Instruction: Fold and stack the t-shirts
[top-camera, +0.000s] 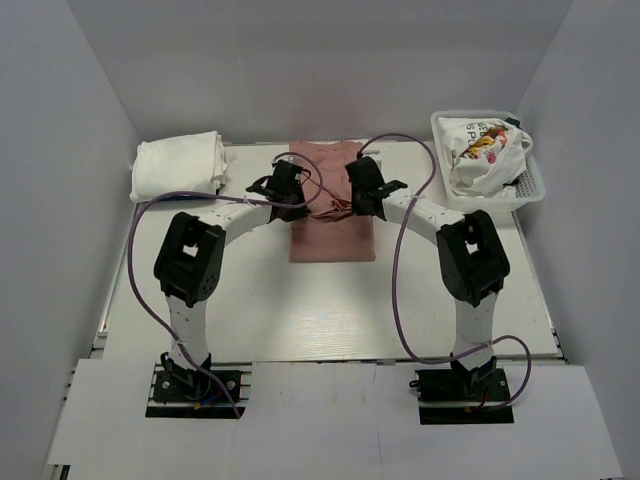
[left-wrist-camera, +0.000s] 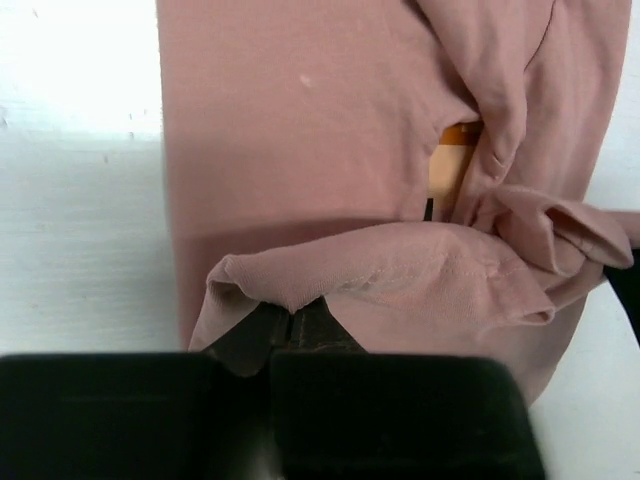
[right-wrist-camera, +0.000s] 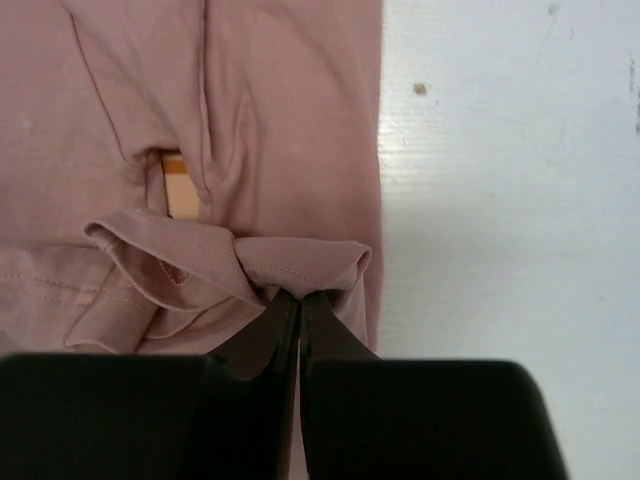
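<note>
Pinching tee (top-camera: 332, 240): left pincer (left-wrist-camera: 291, 316), right pincer (right-wrist-camera: 300, 298)

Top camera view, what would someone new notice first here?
A dusty-pink t-shirt lies mid-table, the left jaws and right jaws each shut on a bunched edge of it. Folded white t-shirts sit at the far left; a white basket at the far right holds a printed tee.

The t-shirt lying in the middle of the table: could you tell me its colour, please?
The t-shirt is dusty pink, seen best in the left wrist view.
</note>
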